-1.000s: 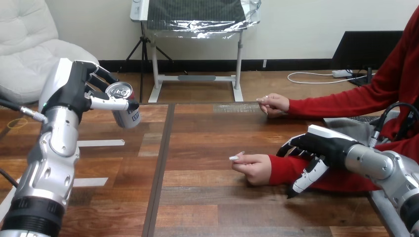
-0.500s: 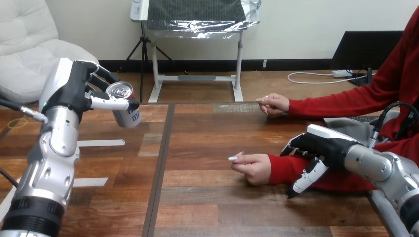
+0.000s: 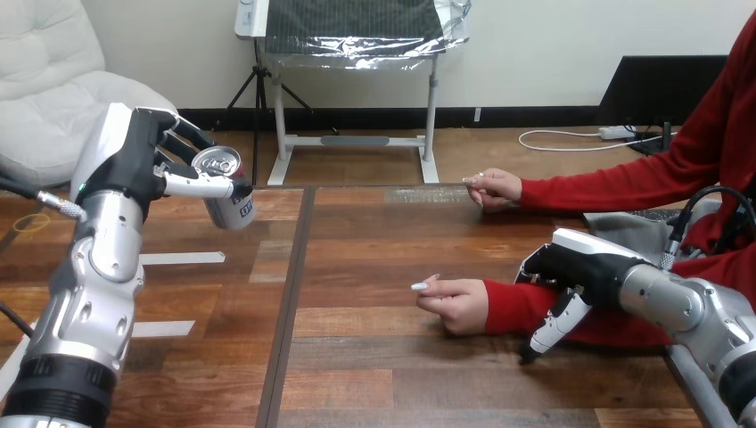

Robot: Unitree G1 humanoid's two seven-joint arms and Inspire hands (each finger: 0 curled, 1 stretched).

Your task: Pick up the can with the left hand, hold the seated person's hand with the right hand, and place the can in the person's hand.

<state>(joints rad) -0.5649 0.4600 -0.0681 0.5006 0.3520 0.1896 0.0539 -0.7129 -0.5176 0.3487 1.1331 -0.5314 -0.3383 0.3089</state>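
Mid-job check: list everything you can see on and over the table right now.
can: one, silver, held above the table's left side.
tape strips: two, white, flat on the table at left.
table: one, brown wood.
person's hands: two, one resting mid-table, one farther back.
left hand: black and white, wrapped round the can.
right hand: black and white, over the nearer hand's red sleeve.

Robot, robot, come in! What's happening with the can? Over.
Left hand shut on can, held aloft. Right hand on red sleeve, grip unclear. Nothing between can and person's near hand.
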